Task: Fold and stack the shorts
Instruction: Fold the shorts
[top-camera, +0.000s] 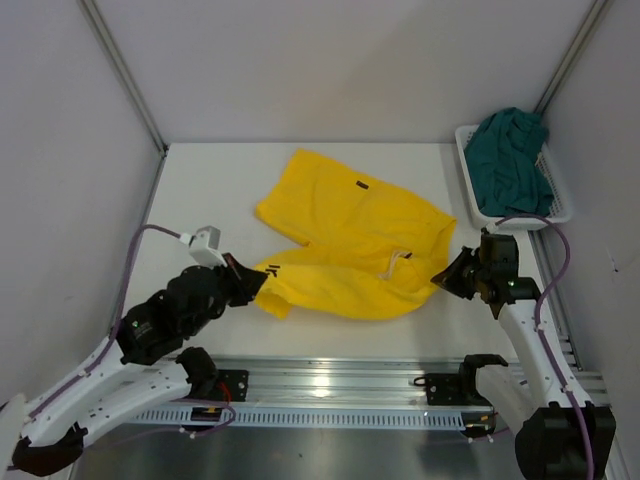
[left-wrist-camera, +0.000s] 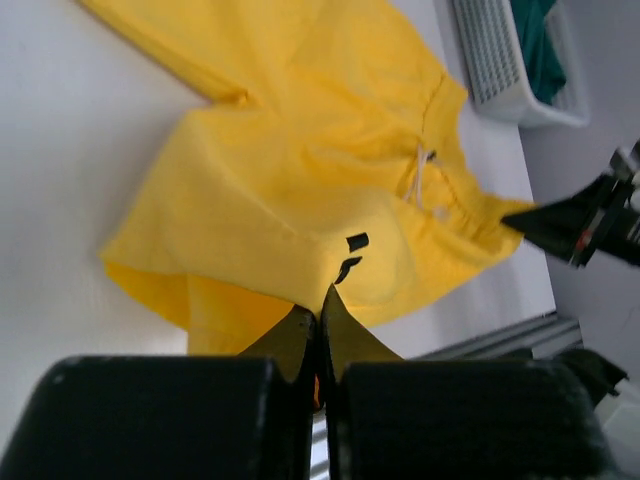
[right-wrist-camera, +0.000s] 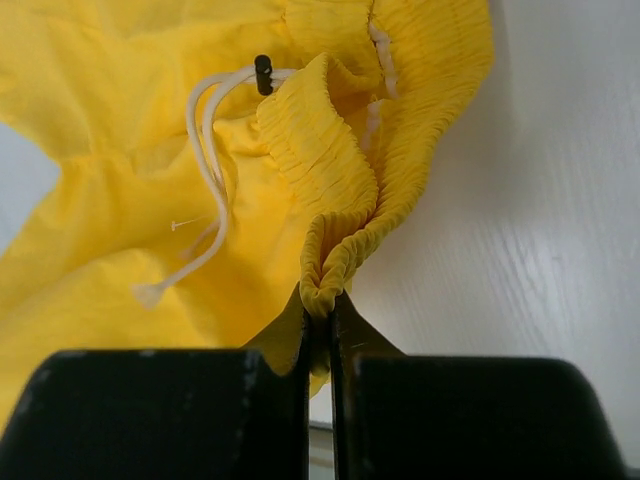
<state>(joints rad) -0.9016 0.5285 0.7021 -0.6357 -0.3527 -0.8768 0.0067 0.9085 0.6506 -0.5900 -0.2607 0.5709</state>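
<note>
The yellow shorts (top-camera: 350, 235) lie spread on the white table, one leg pointing to the far left, the waistband with a white drawstring (right-wrist-camera: 205, 190) at the right. My left gripper (top-camera: 255, 285) is shut on the hem of the near leg (left-wrist-camera: 300, 290), by the small dark logo (left-wrist-camera: 352, 255). My right gripper (top-camera: 445, 277) is shut on the folded elastic waistband (right-wrist-camera: 330, 265) at its near right corner. The dark teal shorts (top-camera: 512, 160) lie bunched in the white mesh basket (top-camera: 465, 175) at the far right.
The basket stands against the right wall, just beyond my right arm. Grey walls close in the left, back and right. A metal rail (top-camera: 340, 385) runs along the near table edge between the arm bases.
</note>
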